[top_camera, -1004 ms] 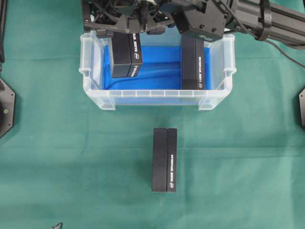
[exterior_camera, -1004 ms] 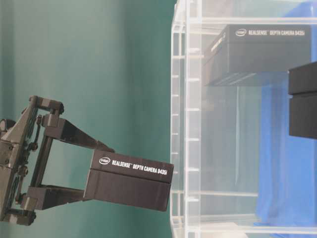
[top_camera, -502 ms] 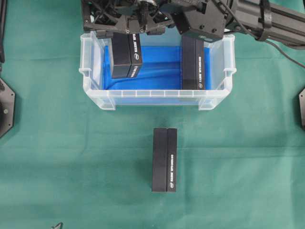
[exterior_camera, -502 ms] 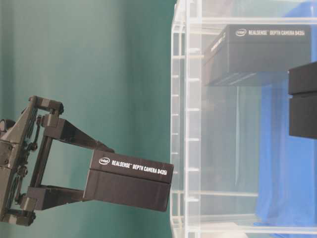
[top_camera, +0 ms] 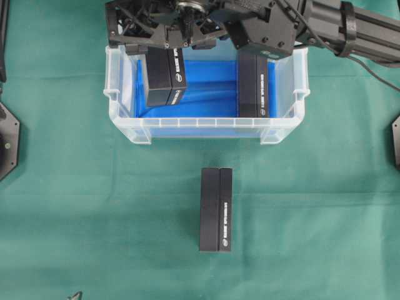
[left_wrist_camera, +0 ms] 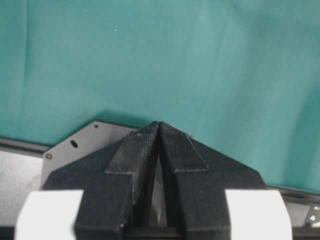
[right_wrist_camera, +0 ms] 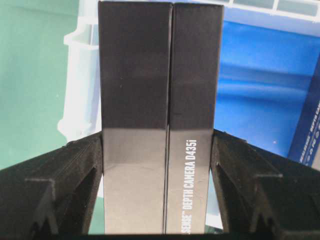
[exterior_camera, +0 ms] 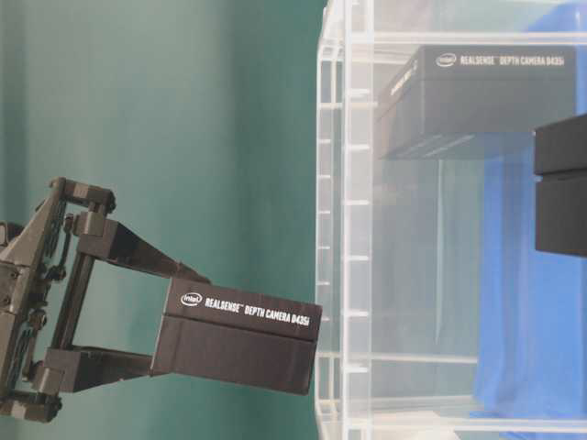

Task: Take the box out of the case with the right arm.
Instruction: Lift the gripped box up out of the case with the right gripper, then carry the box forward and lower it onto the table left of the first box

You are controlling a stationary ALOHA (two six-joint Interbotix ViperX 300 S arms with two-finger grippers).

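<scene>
Right claw clamped on the box across its narrow width, long axis running out from the claw, lifted over the case's left end; left claw together, idle.

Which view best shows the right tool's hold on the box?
Right wrist view: both fingers press the held box from each side. Table-level shows the right tool gripping it outside the case. Overhead shows the box under the arm. Left wrist shows none.
</scene>
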